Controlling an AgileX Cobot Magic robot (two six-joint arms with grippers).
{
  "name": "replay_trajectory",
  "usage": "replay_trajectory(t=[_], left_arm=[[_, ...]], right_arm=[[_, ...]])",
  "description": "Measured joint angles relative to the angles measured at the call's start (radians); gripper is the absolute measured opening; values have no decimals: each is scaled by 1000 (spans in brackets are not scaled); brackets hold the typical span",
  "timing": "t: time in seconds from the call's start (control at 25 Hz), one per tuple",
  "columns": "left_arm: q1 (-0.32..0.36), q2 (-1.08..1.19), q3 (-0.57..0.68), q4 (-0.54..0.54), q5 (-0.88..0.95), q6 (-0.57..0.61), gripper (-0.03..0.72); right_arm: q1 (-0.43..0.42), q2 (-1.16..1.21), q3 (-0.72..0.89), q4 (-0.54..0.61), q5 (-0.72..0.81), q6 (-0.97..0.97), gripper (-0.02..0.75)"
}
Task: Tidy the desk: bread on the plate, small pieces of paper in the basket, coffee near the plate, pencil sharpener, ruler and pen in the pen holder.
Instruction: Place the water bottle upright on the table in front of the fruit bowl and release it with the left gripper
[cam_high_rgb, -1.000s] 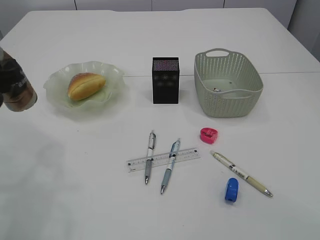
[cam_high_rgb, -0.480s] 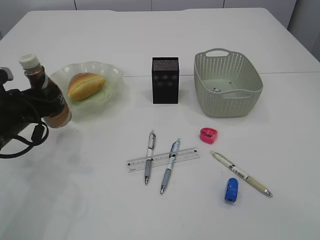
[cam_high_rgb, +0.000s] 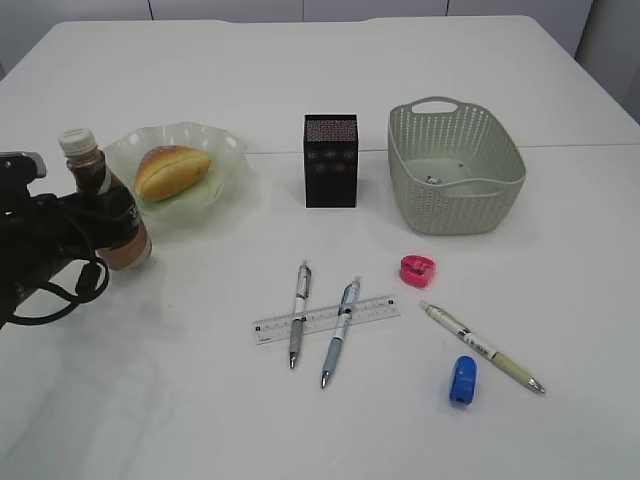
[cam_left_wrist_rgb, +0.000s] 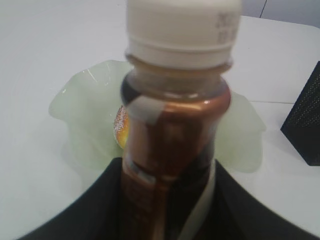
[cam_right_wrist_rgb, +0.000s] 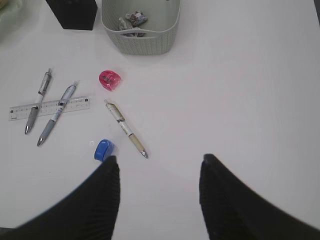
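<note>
My left gripper (cam_high_rgb: 112, 232) is shut on the coffee (cam_high_rgb: 104, 205), a brown bottle with a white cap, held nearly upright just left of the plate (cam_high_rgb: 226, 160). Whether its base touches the desk (cam_high_rgb: 180, 380) I cannot tell. In the left wrist view the coffee (cam_left_wrist_rgb: 172, 135) fills the gap in the gripper (cam_left_wrist_rgb: 167, 205). The bread (cam_high_rgb: 172, 170) lies on the plate. The ruler (cam_high_rgb: 325, 319) lies under two pens (cam_high_rgb: 299, 313) (cam_high_rgb: 340, 330); a third pen (cam_high_rgb: 482, 347) lies beside pink (cam_high_rgb: 418, 270) and blue (cam_high_rgb: 462, 379) pencil sharpeners. My right gripper (cam_right_wrist_rgb: 159, 160) hangs open above bare desk.
The black mesh pen holder (cam_high_rgb: 330, 160) stands between the plate and the basket (cam_high_rgb: 460, 208). Small pieces of paper (cam_right_wrist_rgb: 131, 19) lie inside the basket. Bare desk stretches along the front left and the far right.
The left arm has come in from the left edge with the coffee, turned it upright and lowered it beside the plate. Everything else lies as before.
</note>
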Motion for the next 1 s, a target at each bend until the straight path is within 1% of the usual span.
replay_trajectory(t=[0.28,0.48,0.64,0.72,1.0], left_arm=[[0,5,0,14,0,0,308],[0,8,0,14,59,0,309],[0,8,0,14,67,3,314],[0,8,0,20,71,6,331],[0,8,-6,35,79,32,439]], right_arm=[[0,0,0,-2,0,0,414],[0,0,0,-2,0,0,414],[0,0,0,-2,0,0,414],[0,0,0,-2,0,0,414],[0,0,0,-2,0,0,414]])
